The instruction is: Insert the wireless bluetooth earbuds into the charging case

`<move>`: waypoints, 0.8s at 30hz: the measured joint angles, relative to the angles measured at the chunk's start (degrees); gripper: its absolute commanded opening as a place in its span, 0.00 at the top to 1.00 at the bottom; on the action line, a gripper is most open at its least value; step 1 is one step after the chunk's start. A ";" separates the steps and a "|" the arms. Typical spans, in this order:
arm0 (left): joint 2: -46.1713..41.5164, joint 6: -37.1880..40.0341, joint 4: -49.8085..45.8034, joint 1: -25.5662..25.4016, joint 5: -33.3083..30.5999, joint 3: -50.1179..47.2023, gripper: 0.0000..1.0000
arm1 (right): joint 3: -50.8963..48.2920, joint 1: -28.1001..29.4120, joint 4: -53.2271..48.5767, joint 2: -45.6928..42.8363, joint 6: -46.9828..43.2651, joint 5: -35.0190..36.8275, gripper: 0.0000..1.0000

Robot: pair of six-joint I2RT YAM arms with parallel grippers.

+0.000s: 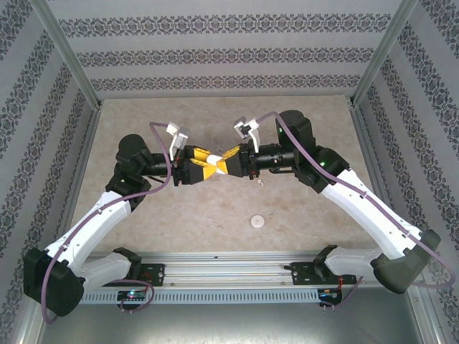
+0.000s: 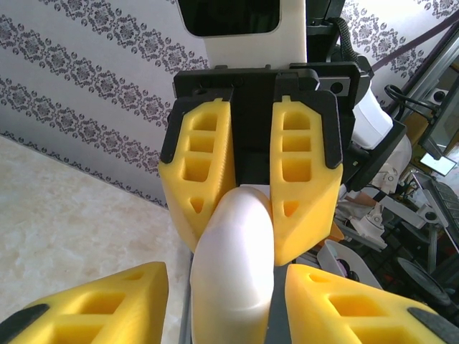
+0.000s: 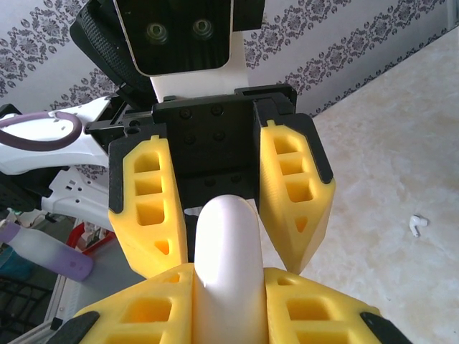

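Observation:
The white, rounded charging case (image 1: 215,159) hangs in mid-air over the middle of the table between both yellow-fingered grippers, which meet tip to tip. My right gripper (image 3: 228,301) is shut on the case (image 3: 228,265), its pads pressed against both sides. My left gripper (image 2: 228,301) is open around the other end of the case (image 2: 233,272), with a narrow gap on each side. The case looks closed. One tiny white earbud (image 3: 416,226) lies on the table below and to the side. Any other earbuds are out of view.
A small pale round disc (image 1: 255,221) sits on the beige tabletop (image 1: 179,222) nearer the arm bases. Patterned walls (image 1: 229,50) close in the back and both sides. The metal rail (image 1: 229,269) runs along the near edge.

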 measured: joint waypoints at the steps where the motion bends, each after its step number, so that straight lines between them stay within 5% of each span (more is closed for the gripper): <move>1: 0.09 -0.22 0.24 0.00 0.15 0.00 0.66 | 0.00 0.00 0.02 0.04 0.02 -0.13 0.92; 11: 0.46 -0.87 0.57 0.00 1.31 0.00 0.68 | 0.00 0.00 0.02 0.13 0.02 -0.17 0.92; 24: 0.39 2.32 -1.64 0.00 2.47 0.02 0.96 | 0.00 -0.42 -0.66 0.42 0.42 -1.60 0.84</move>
